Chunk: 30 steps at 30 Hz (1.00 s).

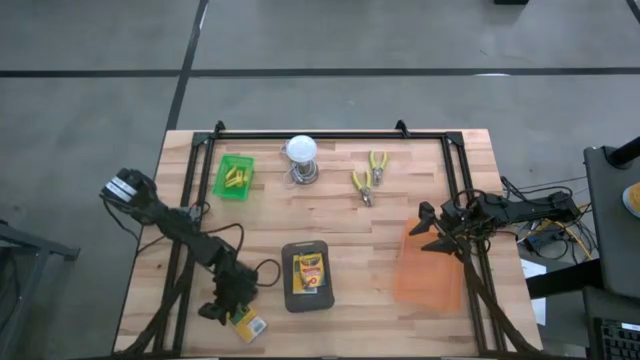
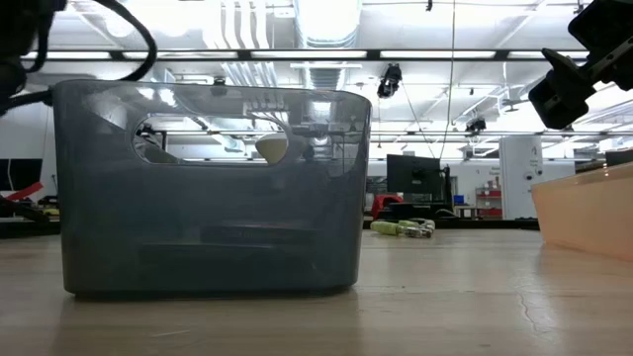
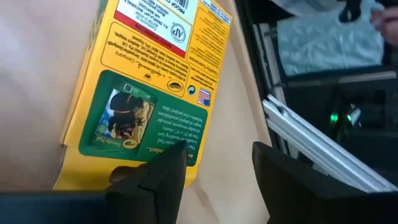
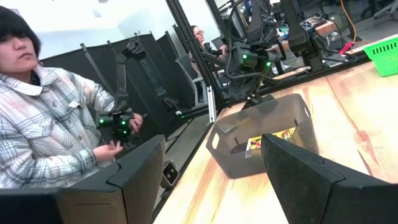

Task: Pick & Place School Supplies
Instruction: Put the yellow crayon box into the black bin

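A green-and-yellow crayon box (image 1: 250, 325) lies flat on the table near the front edge, filling much of the left wrist view (image 3: 149, 81). My left gripper (image 1: 226, 304) slants down beside it, open, with bare table between its fingers (image 3: 217, 180). A second crayon box (image 1: 309, 272) lies inside the grey bin (image 1: 307, 277). Small yellow stick pieces (image 1: 236, 178) sit in a green basket (image 1: 234, 177) at the far left. My right gripper (image 1: 432, 232) waits open and level at the right, above the table. My left gripper has one finger (image 3: 155, 180) over the box's far-left end, slanting down from the table's left. The box lies flat on the table, outside the gap between the fingers. Whether the finger touches it, I cannot tell.
A white bulb on a metal base (image 1: 302, 155) and yellow-handled pliers (image 1: 368, 180) lie at the far middle. A translucent orange bin (image 1: 430, 265) stands at the right below my right gripper. Black frame rails (image 1: 190, 200) run along the table's sides. A person (image 4: 43, 118) sits beyond the table.
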Each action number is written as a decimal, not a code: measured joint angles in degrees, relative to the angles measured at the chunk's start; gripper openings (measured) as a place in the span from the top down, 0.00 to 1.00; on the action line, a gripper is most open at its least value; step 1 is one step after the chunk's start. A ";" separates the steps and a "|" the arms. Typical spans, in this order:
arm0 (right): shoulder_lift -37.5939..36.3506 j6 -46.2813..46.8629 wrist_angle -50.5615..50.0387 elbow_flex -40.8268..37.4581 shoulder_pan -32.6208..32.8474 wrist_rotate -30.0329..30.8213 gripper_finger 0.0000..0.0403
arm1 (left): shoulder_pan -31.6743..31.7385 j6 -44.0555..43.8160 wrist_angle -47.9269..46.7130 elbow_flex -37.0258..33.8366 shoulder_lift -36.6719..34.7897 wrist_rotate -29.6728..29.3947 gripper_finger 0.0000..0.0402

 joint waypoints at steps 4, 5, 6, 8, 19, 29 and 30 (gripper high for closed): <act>0.00 0.00 0.00 0.00 -0.02 0.00 0.35 | 1.81 -1.04 -1.07 -0.04 0.00 -0.99 0.52; 0.00 0.00 0.00 0.00 -0.02 0.00 0.35 | 2.31 -1.55 -1.24 -0.04 0.00 -0.97 0.52; 0.02 0.00 0.00 0.00 -0.02 0.00 0.35 | 2.89 -2.20 -1.22 -0.06 0.00 -0.96 0.52; 0.02 0.00 0.00 0.00 -0.01 0.00 0.34 | 4.23 -3.06 -1.26 -0.07 0.00 -0.99 0.52; 0.02 0.00 0.00 0.00 -0.02 0.00 0.35 | 14.00 -9.05 -3.18 -0.17 -1.89 -3.35 0.52; 0.05 0.00 0.00 0.00 -0.01 -0.01 0.36 | 23.08 -16.45 -2.63 -0.20 -5.56 -7.59 0.52; 0.09 0.00 0.02 0.00 -0.02 -0.02 0.36 | 23.51 -16.45 -2.65 -0.13 -5.85 -7.82 0.52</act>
